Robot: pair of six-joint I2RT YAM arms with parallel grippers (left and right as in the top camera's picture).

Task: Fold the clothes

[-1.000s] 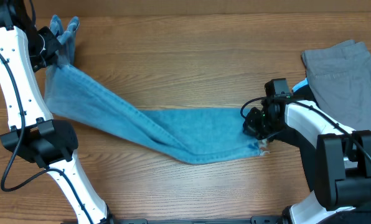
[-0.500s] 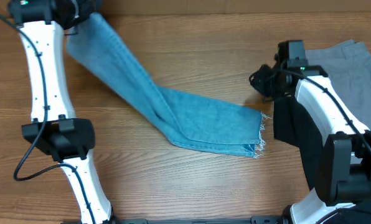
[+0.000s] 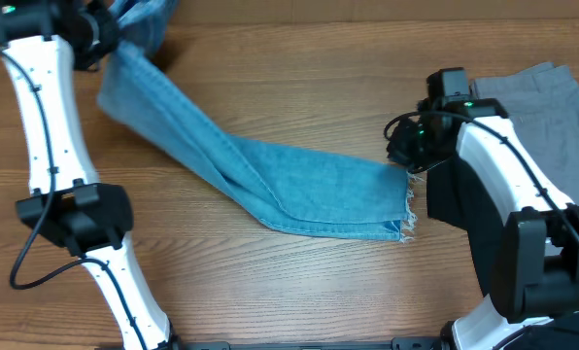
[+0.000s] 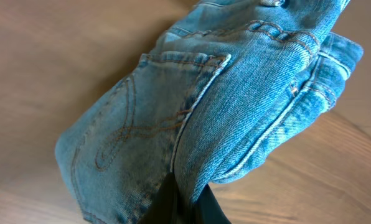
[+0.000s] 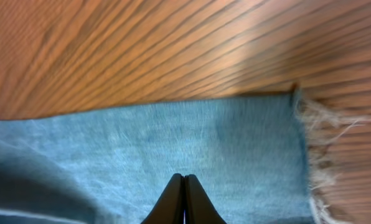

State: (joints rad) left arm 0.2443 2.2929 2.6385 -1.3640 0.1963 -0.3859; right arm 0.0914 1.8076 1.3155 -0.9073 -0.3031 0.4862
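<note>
The light blue denim jeans (image 3: 299, 185) lie in a long diagonal strip across the wooden table, with the frayed hem (image 3: 407, 209) to the right. My left gripper (image 3: 110, 39) holds the waist end raised at the back left. In the left wrist view that gripper (image 4: 185, 202) is shut on a fold of denim beside a stitched back pocket (image 4: 129, 124). My right gripper (image 3: 398, 156) hovers at the hem's far corner. In the right wrist view its fingers (image 5: 184, 180) are pressed together over flat denim (image 5: 173, 137) with nothing between them.
A grey garment (image 3: 542, 117) lies at the right back edge, partly under my right arm. Bare wooden tabletop (image 3: 299, 87) extends behind and in front of the jeans.
My left gripper carried the waist end from the far left toward the back, and the leg swung and slid with it. My right gripper left the hem's front, moved back, and rose to hover above its far corner.
</note>
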